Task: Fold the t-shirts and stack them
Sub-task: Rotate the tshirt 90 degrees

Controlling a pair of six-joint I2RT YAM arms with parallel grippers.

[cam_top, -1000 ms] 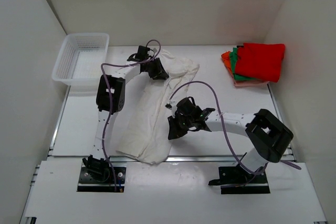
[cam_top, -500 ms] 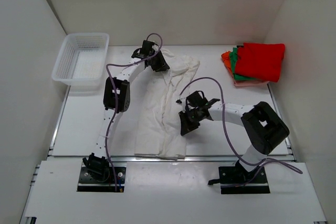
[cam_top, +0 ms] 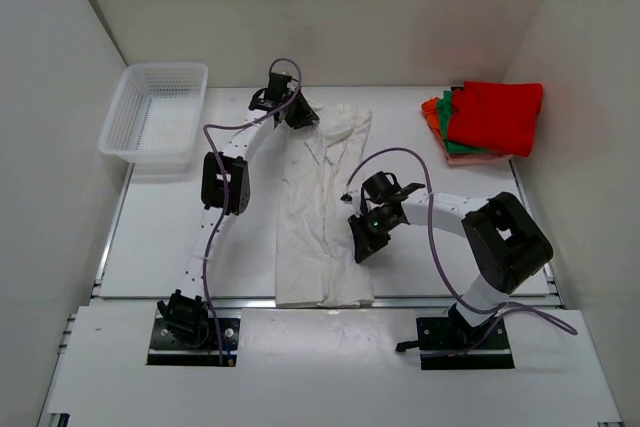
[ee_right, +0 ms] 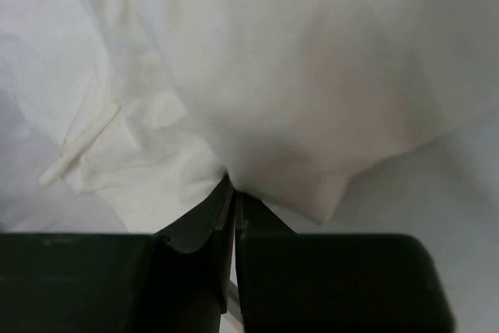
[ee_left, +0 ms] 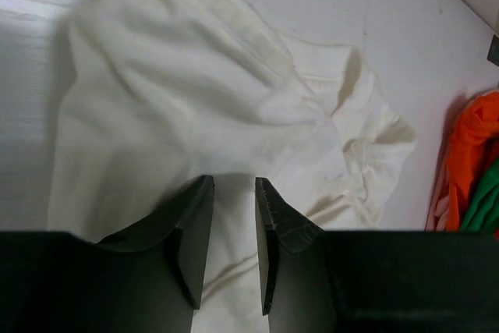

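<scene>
The large white t-shirt lies as a long crumpled strip from the table's back middle to its front edge. My left gripper is at the shirt's far left end, with its jaws a little apart over the cloth and nothing pinched in the left gripper. My right gripper is at the shirt's right edge. In the wrist view the right gripper is shut on a fold of the white cloth. Folded red, green and orange shirts are stacked at the back right.
A white mesh basket stands at the back left corner. The folded stack's orange and green edges show at the right of the left wrist view. White walls close in the table on three sides.
The white shirt has been pulled rightward and drawn out into a narrower, straighter strip. My right gripper moved right with its fold, and my left gripper moved a little toward the back.
</scene>
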